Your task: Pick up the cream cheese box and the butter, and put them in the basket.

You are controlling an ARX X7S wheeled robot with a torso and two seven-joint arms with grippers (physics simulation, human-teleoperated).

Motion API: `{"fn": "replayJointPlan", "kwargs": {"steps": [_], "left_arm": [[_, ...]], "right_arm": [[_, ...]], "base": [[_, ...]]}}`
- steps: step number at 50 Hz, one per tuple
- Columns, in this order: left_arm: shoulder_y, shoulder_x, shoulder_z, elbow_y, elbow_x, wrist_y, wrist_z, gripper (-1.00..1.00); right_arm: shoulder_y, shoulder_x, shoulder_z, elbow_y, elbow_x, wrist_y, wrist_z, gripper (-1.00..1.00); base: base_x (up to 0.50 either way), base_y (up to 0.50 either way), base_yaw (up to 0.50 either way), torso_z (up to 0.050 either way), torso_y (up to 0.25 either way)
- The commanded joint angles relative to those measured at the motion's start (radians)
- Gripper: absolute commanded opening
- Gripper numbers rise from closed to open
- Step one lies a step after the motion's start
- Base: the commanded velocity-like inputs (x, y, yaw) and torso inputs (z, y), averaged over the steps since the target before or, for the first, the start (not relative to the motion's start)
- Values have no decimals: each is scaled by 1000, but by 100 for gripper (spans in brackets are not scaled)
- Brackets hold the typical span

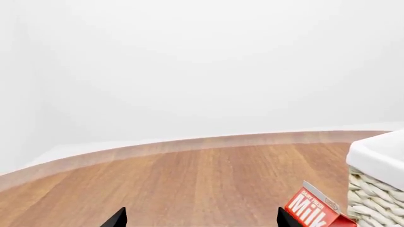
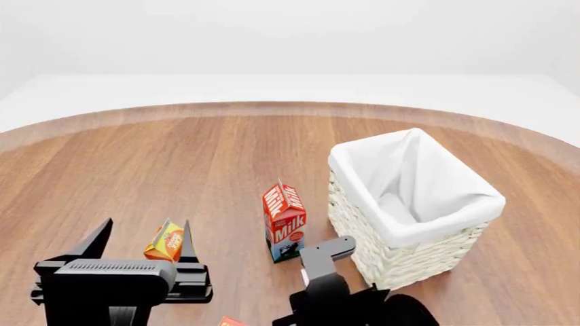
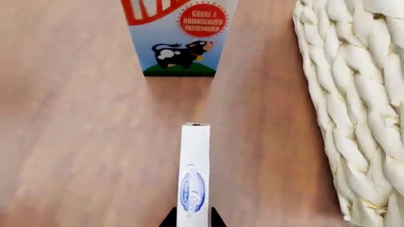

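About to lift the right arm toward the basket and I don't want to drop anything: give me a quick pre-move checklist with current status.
1. Cream cheese box between right gripper fingers: ok, pinched edge-on in the right wrist view.
2. Box clear of milk carton: ok, bare table between them.
3. Basket open and unblocked: ok, liner looks empty.
4. Left gripper free: ok, open, holding nothing.
5. Butter location: cannot tell, only a red corner shows at the head view's lower edge.
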State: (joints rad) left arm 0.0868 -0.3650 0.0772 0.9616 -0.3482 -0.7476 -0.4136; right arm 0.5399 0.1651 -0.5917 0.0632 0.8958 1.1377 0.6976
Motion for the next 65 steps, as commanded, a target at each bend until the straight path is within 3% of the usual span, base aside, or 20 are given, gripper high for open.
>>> {"fn": "replayJointPlan", "kwargs": {"steps": [1,15,20,33,47,65], "left_arm": [[-1,-7,2,-2,-6,5,-9,100],[-5,-14,14,-4,-12,7,-21,100],[-5,-17,17,-2,-16,8,-24,100],[-4,-25,18,-2,-26,12,-33,100],[-6,-33,28,-9,-28,18,-42,100],[-9,-40,31,-11,-40,22,-54,100]], "right_arm": [[-16,33,112,-237,145,127,138,-100],[-1,38,286,-472,431,305,400,-100],[30,25,334,-509,620,357,562,-100],[165,92,269,-566,996,255,864,-100],[395,262,18,-630,1104,-74,867,-100],[633,347,-120,-611,1169,-236,843,-100]], "base": [[0,0,0,0,0],[0,0,0,0,0],[0,0,0,0,0],[0,0,0,0,0],[0,0,0,0,0],[0,0,0,0,1]]}}
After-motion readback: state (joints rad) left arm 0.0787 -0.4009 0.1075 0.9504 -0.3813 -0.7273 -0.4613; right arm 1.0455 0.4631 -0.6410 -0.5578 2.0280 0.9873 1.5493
